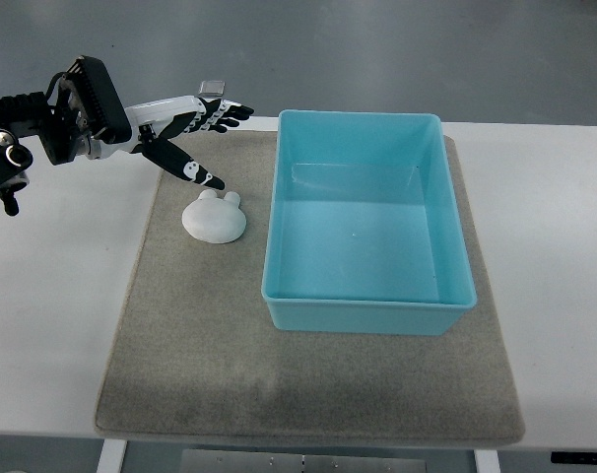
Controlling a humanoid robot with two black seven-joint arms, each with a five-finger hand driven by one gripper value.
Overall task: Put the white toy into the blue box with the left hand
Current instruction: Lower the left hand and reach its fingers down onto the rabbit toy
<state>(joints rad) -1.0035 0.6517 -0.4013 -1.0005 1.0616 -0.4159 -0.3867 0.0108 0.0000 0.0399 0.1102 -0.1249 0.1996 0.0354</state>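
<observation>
We are looking steeply down on a white tabletop (564, 246) with a grey-beige felt mat (200, 335) spread across its middle. On the right half of that mat sits the light blue rectangular plastic box (369, 304), open at the top, and we can see straight down to its bare floor.

Just left of the box, near but not touching its wall, lies the small white rounded toy (214, 218), a smooth lump with two little ear-like bumps on its upper edge. It rests flat on the mat, outside the box.

Here is our left hand (185, 138), black and white, its arm coming in from the picture's left edge at the upper corner. The fingers are stretched out and spread, holding nothing at all. The upper fingers point right toward the far corner of the box, while the lowest digit (192, 170) angles down to the right, its tip just above the toy's ears in the picture. That tip is not touching the toy.

A small grey square object (213, 88) sits at the table's far edge, just beyond the fingertips.
</observation>
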